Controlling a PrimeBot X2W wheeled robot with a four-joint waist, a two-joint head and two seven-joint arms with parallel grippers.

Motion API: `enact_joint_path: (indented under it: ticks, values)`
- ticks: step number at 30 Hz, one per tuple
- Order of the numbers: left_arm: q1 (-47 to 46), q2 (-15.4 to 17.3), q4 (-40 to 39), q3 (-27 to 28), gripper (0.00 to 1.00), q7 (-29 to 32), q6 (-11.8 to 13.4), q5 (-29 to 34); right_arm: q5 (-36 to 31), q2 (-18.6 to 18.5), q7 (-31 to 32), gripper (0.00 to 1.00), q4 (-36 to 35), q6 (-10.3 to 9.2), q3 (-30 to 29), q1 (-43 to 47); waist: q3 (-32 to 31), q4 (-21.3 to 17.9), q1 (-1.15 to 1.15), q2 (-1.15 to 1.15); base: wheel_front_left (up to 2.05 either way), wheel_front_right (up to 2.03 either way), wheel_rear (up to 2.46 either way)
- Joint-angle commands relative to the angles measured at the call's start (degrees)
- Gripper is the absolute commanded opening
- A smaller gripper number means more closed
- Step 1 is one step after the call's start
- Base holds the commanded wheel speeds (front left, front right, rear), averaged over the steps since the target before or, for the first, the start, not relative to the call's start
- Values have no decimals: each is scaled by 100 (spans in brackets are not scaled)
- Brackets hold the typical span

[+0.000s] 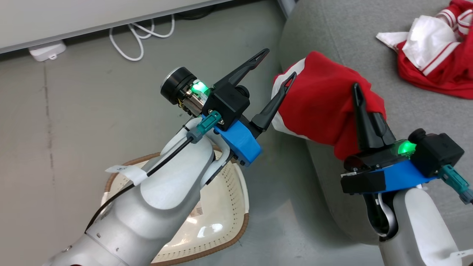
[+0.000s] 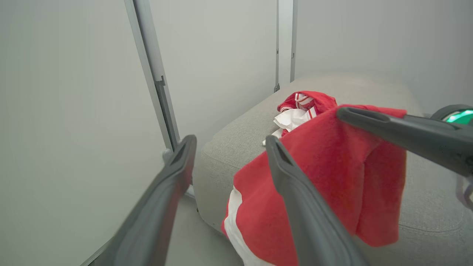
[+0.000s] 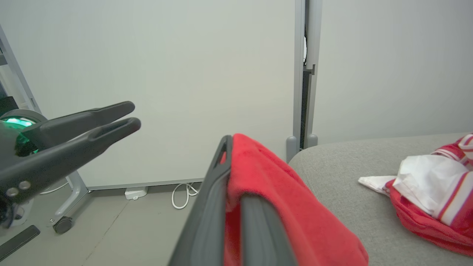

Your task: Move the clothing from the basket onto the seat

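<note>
**A:** Entry starts with the red garment (image 1: 325,107). It hangs bunched from the right pincer (image 1: 364,103) over the rounded front corner of the seat (image 1: 332,29), with its white trim dangling on the floor side. A second red-and-white garment (image 1: 436,55) lies crumpled further in on the cushion.

**B:** And the grip?

**A:** The right pincer is clamped fully together, with a fold of cloth between and over its fingers. The left pincer (image 1: 278,63) is spread wide with nothing in it. One of its fingertips is right at the cloth's edge; I cannot tell from here whether it is touching or just beside.

**B:** Basket?

**A:** The basket (image 1: 225,207) sits on the floor (image 1: 74,111) under the left arm. What I can see of its inside is bare, and the arm hides the rest.

**B:** So what worries you?

**A:** Three things, all my own judgement.
1. If it lets go here, the cloth lands on the curved edge. With that much hanging off, its own weight could drag it down to the floor. It wants carrying further in, towards the other garment.
2. The open left finger could hook the trim when either arm moves. That would tug the cloth out of the grip or off the seat.
3. The hold looks to be on a loose fold, so a quick swing might shake it free early.

**B:** Anything else nearby?

**A:** Some white cables (image 1: 136,37) by the wall, well apart. No concern.
</note>
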Motion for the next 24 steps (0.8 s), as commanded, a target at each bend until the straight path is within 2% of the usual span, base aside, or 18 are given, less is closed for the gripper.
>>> enact_joint_path:
  ticks: [1,8,15,24]
  values:
    - [-89,39,12,-23,100,-4,-30,-15,-3,-2,-24,0,-83,3,-63,102,99,-173,0,0,0,0,0]
    - [-131,50,39,-119,100,10,-29,-37,70,-2,-24,0,-238,3,-275,322,229,-400,0,0,0,0,0]
    - [-190,71,56,-154,100,7,-30,-65,31,-2,-24,0,-344,3,-363,276,299,-462,0,0,0,0,0]
    - [-318,231,-110,-123,100,33,80,-4,-248,-4,-24,0,-700,3,-680,-679,603,-438,0,0,0,0,0]
